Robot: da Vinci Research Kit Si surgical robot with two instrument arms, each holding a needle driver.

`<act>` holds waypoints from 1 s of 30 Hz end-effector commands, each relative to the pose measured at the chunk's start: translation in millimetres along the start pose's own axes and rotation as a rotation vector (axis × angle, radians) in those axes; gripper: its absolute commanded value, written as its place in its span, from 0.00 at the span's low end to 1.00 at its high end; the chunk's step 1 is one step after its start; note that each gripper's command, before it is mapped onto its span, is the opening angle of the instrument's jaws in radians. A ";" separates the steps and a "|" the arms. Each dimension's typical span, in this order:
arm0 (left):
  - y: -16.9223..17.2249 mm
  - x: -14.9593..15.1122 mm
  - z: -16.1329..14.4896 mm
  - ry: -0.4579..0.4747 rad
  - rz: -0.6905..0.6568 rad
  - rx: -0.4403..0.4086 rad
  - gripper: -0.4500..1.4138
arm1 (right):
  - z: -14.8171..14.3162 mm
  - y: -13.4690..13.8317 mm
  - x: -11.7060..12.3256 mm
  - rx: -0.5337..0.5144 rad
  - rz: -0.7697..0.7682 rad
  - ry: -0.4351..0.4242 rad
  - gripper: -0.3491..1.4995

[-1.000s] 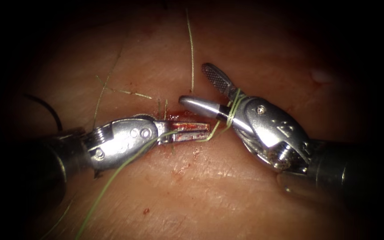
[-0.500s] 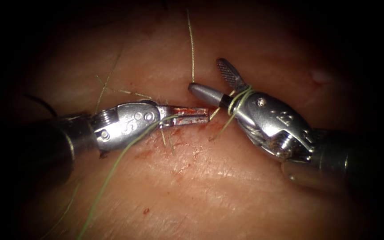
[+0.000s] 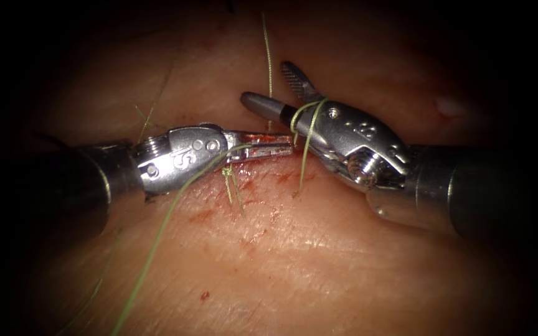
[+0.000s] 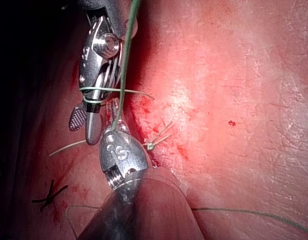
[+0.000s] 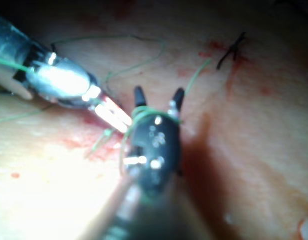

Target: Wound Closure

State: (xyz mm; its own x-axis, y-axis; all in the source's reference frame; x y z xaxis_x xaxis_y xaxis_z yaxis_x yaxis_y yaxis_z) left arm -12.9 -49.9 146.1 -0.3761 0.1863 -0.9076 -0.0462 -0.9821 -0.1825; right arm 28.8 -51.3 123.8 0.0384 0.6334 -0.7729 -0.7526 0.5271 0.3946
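Observation:
My left tool's [image 3: 286, 149] red-stained jaws lie over the cut [image 3: 263, 180], shut on the green thread [image 3: 175, 205], which trails away to the lower left. My right tool [image 3: 270, 86] stands just above and to the right of it, jaws open, with a loop of thread [image 3: 306, 111] wound around the base of its jaws. A short end hangs from that loop to the tissue [image 3: 302, 168]. In the left wrist view the loop [image 4: 94, 90] circles the right tool. The right wrist view has that tool's open jaws [image 5: 158, 95] beside the left tool's jaws [image 5: 115, 115].
A tied knot with short tails [image 3: 227, 173] sits on the cut below the left jaws, seen as a knot [image 4: 150, 146] in the left wrist view. Red fluid [image 3: 256, 233] spots the tissue. A black stitch [image 4: 49, 196] lies farther off. Loose thread ends [image 3: 268, 62] lie above.
My right tool has risen and shifted left with the loop still around its jaws. My left tool has lifted slightly, still shut on the thread.

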 end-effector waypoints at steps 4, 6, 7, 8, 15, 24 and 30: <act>-0.6 -0.4 0.3 0.001 0.002 0.001 0.00 | 1.4 0.0 -0.7 -0.005 -0.008 -0.023 0.73; -0.8 -0.6 0.2 0.001 0.002 0.000 0.00 | 1.9 0.1 -1.2 -0.005 -0.013 -0.034 0.73; -0.9 -0.6 0.2 -0.002 0.002 -0.001 0.00 | 2.1 0.1 -1.2 -0.007 -0.014 -0.033 0.73; -0.9 -0.6 0.2 -0.002 0.002 -0.001 0.00 | 2.1 0.1 -1.2 -0.007 -0.014 -0.033 0.73; -2.2 -1.1 0.0 -0.004 -0.004 0.006 0.00 | 3.1 0.4 -0.8 -0.018 -0.011 -0.032 0.73; -4.1 -1.9 -0.2 -0.010 -0.010 0.018 0.00 | 4.3 0.3 -0.5 -0.036 -0.009 -0.034 0.73; -4.7 -2.2 -0.1 -0.011 -0.010 0.020 0.00 | 5.4 0.5 -0.4 -0.043 -0.009 -0.032 0.73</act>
State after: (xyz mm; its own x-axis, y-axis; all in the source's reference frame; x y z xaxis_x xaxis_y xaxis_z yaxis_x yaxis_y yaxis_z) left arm -11.4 -46.1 148.3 -0.3882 0.1987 -0.8999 -0.0701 -0.9800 -0.1862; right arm 31.3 -48.7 126.5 0.0674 0.6495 -0.7574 -0.7807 0.5070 0.3653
